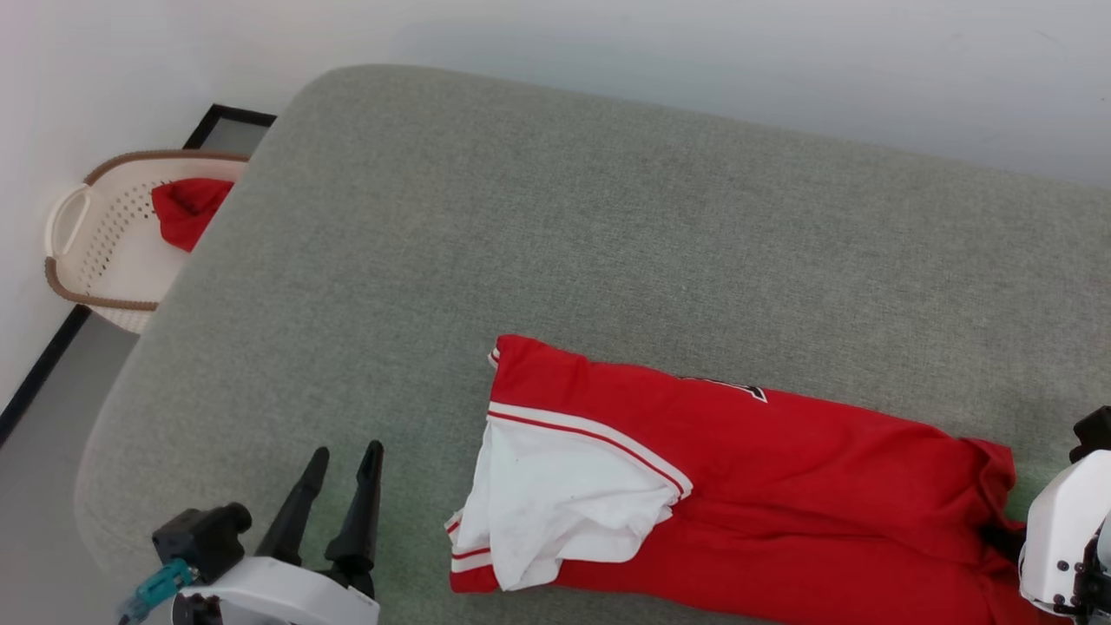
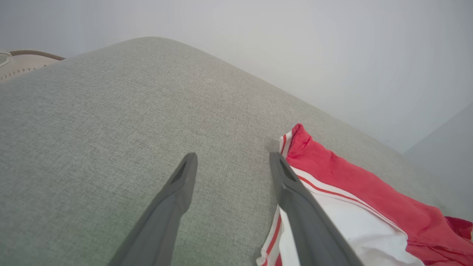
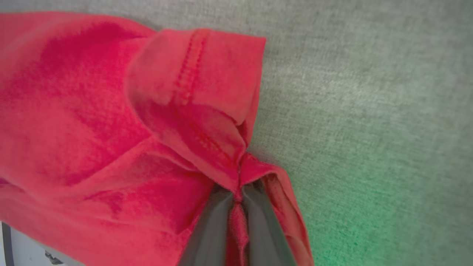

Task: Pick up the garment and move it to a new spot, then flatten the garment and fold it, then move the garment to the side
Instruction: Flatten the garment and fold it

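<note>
Grey upholstered surface runs ahead to a pale wall; the garment lies along its near right part, white sleeve uppermost at the left end; right gripper is pinched tight on the red hem at the right end; left gripper hovers just left of the sleeve, jaws apart, empty; a basket with a red cloth sits beyond the left corner.

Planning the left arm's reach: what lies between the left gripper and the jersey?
A bare strip of grey cushion separates left gripper and jersey, per the head view.
</note>
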Controlling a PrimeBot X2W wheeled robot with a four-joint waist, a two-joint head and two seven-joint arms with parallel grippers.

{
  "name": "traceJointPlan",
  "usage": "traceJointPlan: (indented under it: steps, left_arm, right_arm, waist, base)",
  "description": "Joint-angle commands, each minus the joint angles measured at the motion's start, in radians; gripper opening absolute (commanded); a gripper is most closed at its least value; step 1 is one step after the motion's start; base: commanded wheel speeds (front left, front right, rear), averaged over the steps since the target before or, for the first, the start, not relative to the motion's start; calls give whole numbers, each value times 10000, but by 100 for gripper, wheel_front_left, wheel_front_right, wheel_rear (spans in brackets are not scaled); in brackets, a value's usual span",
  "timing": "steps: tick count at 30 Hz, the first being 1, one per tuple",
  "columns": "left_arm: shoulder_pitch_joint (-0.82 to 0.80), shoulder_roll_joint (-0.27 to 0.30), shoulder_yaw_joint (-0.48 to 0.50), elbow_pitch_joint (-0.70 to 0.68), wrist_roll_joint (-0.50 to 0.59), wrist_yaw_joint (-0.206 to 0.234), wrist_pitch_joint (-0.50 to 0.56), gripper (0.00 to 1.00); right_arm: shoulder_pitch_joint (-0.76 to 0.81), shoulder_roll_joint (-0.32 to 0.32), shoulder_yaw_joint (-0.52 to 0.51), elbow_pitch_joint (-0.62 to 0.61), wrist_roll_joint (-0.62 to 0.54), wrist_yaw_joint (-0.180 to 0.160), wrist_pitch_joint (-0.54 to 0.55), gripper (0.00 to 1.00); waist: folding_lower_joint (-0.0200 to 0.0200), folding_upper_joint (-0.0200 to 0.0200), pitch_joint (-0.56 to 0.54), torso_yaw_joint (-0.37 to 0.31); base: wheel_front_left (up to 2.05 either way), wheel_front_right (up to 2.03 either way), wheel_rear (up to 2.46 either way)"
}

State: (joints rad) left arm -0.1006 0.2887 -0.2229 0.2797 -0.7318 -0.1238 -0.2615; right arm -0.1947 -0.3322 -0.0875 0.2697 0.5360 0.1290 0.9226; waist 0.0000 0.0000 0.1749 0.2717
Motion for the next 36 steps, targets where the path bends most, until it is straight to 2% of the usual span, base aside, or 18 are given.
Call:
traceJointPlan:
  steps: [1,16,29,36]
  left_arm:
    - [-59,-8,37,68,-35,-41,-29,100]
    - [133,-48,149,170,73,-71,-29,100]
    - [381,245,13,87,-51,-75,-29,100]
    - [462,287,39,176,-39,-76,-30,100]
  right_arm:
    - [222,304,283,507,19,27,-15,0]
    - [-451,-977,-629,1411,-77,-31,-1048,0]
    - [-897,-2049,-1535,3092,-102,8,-2015,0]
    - [-1117,-2246,-1215,3176,76,10,-1935,0]
  waist:
    - [0,0,-24,-25]
    - [0,0,-404,-260]
    - [0,0,-728,-640]
    - [0,0,-854,-1006]
  base:
    - [0,0,0]
    - [0,0,0]
    - [0,0,0]
    - [0,0,0]
